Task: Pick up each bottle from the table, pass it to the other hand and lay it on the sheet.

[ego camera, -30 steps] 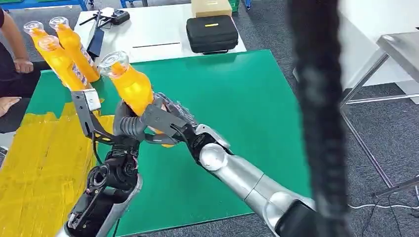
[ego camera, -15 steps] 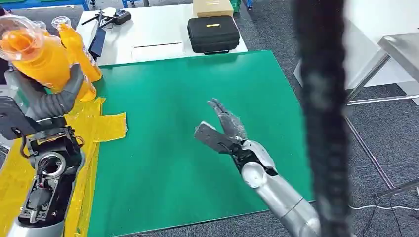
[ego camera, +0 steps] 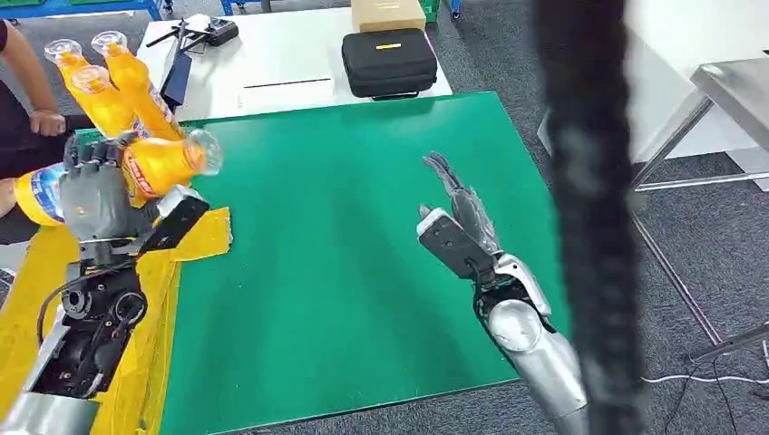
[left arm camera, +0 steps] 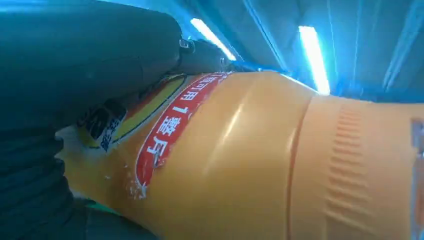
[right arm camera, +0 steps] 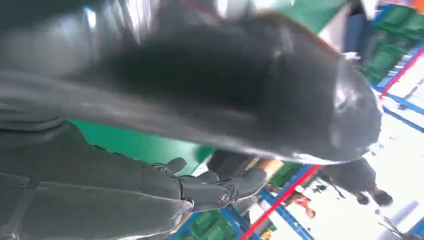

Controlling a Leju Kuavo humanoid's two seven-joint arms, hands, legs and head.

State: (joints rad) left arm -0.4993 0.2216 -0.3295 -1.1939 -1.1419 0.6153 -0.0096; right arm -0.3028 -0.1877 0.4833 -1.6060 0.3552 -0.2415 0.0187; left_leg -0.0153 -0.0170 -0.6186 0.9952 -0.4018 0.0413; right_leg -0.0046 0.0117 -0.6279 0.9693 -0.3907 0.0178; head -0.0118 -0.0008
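Holding orange drink bottle point(ego camera: 136, 168) sideways, left hand point(ego camera: 91, 195) grasps it above yellow sheet point(ego camera: 204, 231) at table's left. Right hand point(ego camera: 458, 222) released, fingers spread over green mat point(ego camera: 345, 254) (handover apparently done). Next: lower, lay bottle flat.

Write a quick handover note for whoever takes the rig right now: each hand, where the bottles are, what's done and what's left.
Left hand: grips an orange bottle, turned on its side above the yellow sheet, cap end toward the green mat.
Right hand: holds nothing, fingers apart, above the mat.
Three more orange bottles stand at the far left of the table, near a person's arm.
Done: this bottle is in the left hand.
Left: lay it on the sheet, then handle the three standing bottles.
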